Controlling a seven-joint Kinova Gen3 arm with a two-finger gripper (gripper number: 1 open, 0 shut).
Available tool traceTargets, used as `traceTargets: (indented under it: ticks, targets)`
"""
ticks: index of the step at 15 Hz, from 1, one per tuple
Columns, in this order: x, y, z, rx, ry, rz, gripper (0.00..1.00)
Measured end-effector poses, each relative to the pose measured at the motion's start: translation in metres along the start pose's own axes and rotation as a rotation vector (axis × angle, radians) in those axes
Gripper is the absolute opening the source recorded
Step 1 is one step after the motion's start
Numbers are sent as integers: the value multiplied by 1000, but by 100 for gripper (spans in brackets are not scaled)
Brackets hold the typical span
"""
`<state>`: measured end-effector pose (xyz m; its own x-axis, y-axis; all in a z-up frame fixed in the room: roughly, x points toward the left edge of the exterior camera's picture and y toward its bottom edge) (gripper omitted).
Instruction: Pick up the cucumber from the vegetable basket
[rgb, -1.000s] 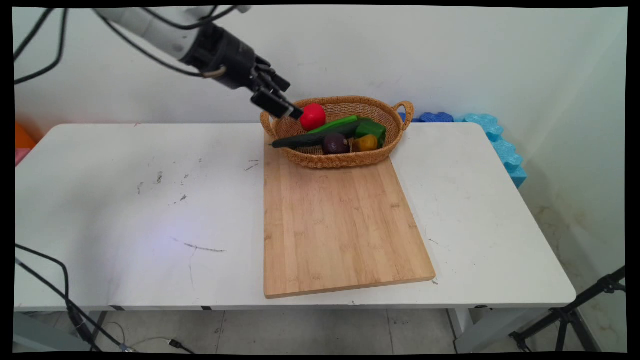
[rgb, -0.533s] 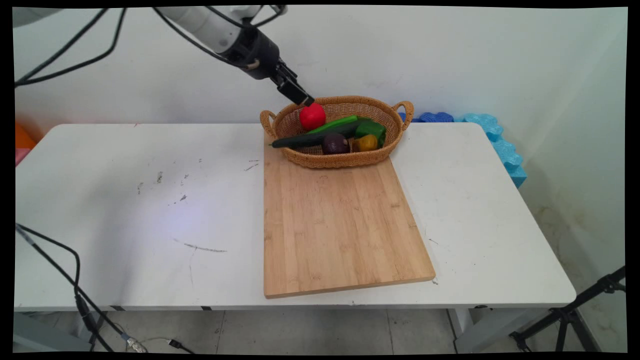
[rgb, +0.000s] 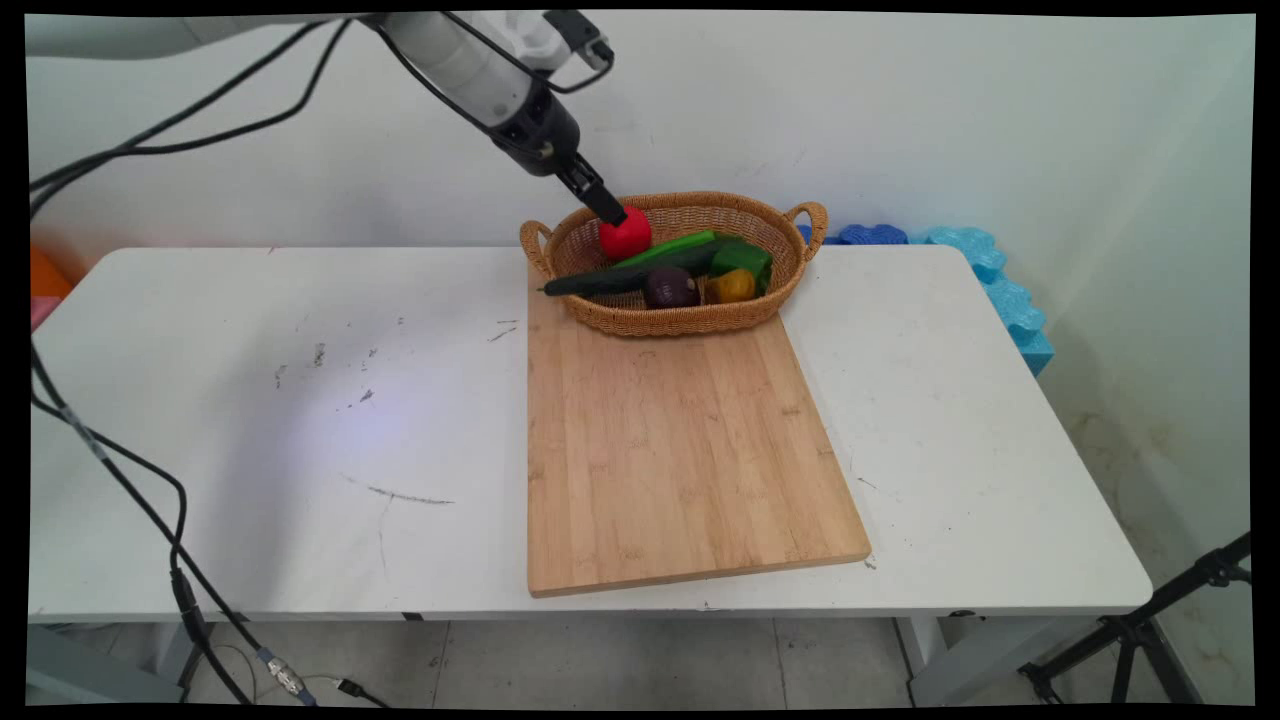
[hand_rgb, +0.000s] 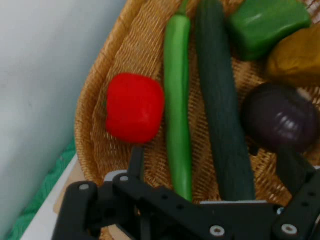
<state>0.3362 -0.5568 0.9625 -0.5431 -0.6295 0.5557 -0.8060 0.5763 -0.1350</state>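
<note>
Main view: the gripper (rgb: 612, 213) hangs over the back-left of the wicker basket (rgb: 805, 262), its tip at about ten o'clock of the red pepper (rgb: 626, 234), and touching cannot be told from here. Hand view shows the fingers (hand_rgb: 136, 161) spread wide (one near the pepper, the other by the purple onion (hand_rgb: 280, 123)), holding nothing. Between them lie a light green chili (hand_rgb: 178, 110) and a dark cucumber (hand_rgb: 222, 110). A green pepper (hand_rgb: 267, 24) and a yellow one (hand_rgb: 297, 56) sit at one o'clock. The basket rests on a wooden board (rgb: 680, 460) on the white table (rgb: 250, 400).
</note>
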Motion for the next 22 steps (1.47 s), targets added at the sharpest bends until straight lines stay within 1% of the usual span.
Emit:
traceTargets:
  ticks: [4,9,14,20,21,22]
  targets:
    - [0,-1,26,6,-52,-26,100]
    - [-4,3,53,-10,-108,-63,100]
    - [-7,9,70,-39,-137,-87,100]
    - [-10,13,82,-60,-148,-90,100]
    - [-10,14,83,-62,-148,-89,0]
    - [-10,14,84,-63,-147,-87,0]
